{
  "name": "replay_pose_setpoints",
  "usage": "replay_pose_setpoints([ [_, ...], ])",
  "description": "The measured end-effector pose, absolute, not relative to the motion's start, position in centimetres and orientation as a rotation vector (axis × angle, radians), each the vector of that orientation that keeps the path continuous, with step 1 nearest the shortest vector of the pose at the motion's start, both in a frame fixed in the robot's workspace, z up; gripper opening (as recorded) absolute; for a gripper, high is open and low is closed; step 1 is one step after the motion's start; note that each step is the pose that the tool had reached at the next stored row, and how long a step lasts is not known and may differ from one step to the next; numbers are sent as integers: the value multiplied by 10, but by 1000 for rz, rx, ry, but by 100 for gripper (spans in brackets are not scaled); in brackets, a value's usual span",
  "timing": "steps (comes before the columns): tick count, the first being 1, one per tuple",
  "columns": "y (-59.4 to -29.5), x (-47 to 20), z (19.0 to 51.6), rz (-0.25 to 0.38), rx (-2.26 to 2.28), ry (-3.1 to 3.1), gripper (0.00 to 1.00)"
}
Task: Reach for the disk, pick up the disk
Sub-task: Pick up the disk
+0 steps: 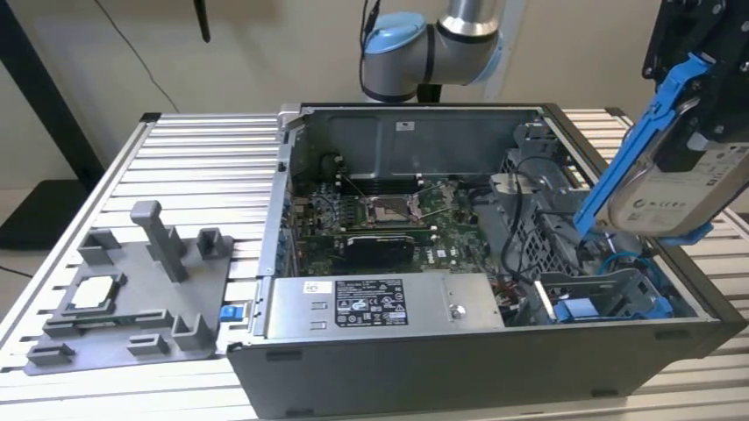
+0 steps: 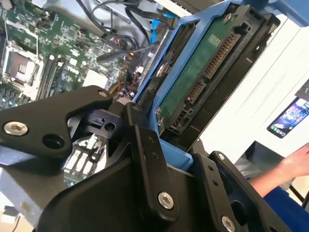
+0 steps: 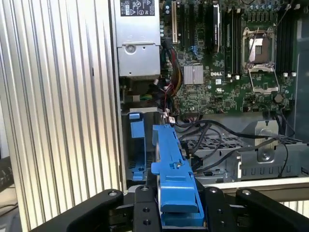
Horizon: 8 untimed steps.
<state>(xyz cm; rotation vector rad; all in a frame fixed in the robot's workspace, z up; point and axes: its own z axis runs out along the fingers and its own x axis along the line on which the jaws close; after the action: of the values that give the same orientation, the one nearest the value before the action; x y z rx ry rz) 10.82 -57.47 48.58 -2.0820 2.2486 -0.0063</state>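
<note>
Disk (image 1: 676,189) was already clamped in the gripper (image 1: 702,88), fingers closed on its blue carrier rails, held tilted in the air above the drive-bay end of the open computer case (image 1: 468,386) at the exterior view's right. Pick looked done. Risk as I judged it — the grip sat on plastic rail (image 3: 170,159), not the metal body, so a jolt could flex the rail and let the drive slip into the cables (image 3: 217,133) below. Case held a motherboard (image 1: 374,219), power supply (image 1: 374,303) and blue bracket (image 1: 580,309). Grey tray (image 1: 153,338) on the table (image 1: 199,167) carried a small silver chip (image 1: 96,291).
</note>
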Motion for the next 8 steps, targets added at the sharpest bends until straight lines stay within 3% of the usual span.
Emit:
replay_pose_setpoints([
  [8, -582, 102, 482, -22, -2094, 2250, 0],
])
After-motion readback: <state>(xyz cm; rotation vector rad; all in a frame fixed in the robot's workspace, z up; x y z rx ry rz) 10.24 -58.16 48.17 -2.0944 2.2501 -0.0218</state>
